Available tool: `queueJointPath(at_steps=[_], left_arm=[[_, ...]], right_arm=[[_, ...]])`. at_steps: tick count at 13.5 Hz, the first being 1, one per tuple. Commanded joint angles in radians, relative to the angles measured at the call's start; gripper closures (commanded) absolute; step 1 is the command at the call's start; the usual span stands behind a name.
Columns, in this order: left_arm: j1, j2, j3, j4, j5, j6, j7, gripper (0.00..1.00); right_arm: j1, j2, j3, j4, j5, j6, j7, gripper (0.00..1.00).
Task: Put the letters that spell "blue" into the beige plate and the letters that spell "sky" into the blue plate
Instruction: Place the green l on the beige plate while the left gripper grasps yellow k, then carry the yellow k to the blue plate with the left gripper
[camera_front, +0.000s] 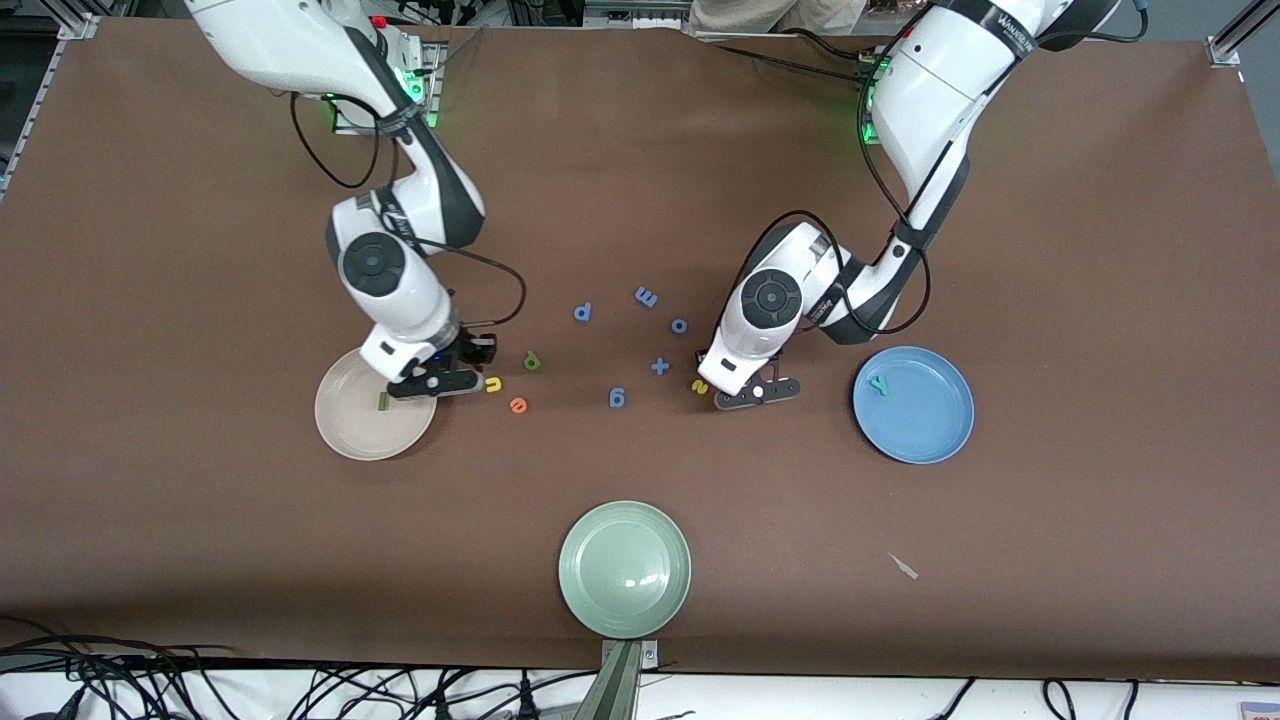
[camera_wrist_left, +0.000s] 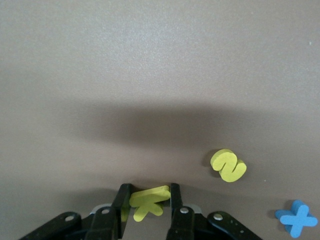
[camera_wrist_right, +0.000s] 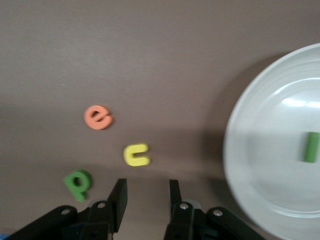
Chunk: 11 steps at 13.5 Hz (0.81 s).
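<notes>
Left gripper (camera_wrist_left: 148, 200) pinches tiny yellow "k" (camera_wrist_left: 148, 202); right gripper (camera_wrist_right: 145, 197) seems open, empty, w/ jaws apart.

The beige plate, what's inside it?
The beige plate holds one thin green bar letter, lying near the middle. The right gripper hangs over the edge, jaws open and empty, hiding a bit of the plate. The rest looks bare.

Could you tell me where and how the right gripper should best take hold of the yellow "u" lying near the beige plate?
Grip the yellow "u" across its two parallel arms, coming straight down from above: it lies flat on the table, so only its thin edges offer hold. The right gripper stands open beside it; the orange "e" and green "b" lie apart.
</notes>
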Motion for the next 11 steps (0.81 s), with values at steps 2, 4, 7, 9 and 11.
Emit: queueJointPath(at_steps=[2,4,7,9,11], left_arm=[[0.025,-0.048,0.000,-0.023,0.022,-0.045,0.039,0.78],[0.056,-0.092,0.000,-0.014,0.022,-0.105,0.099,0.77],[0.121,-0.152,0.000,-0.008,0.021,-0.221,0.240,0.77],[0.175,-0.166,0.000,-0.006,0.021,-0.266,0.352,0.77],[0.231,-0.169,0.006,-0.008,0.022,-0.278,0.465,0.77]], right_arm=[[0.065,0.104,-0.005,0.128,0.002,-0.012,0.200,0.54],[0.079,0.136,-0.003,0.143,-0.001,-0.005,0.248,0.54],[0.090,0.155,0.004,0.142,0.001,0.007,0.252,0.54],[0.093,0.160,0.005,0.134,0.002,0.010,0.254,0.54],[0.093,0.160,0.006,0.125,0.002,0.010,0.277,0.54]])
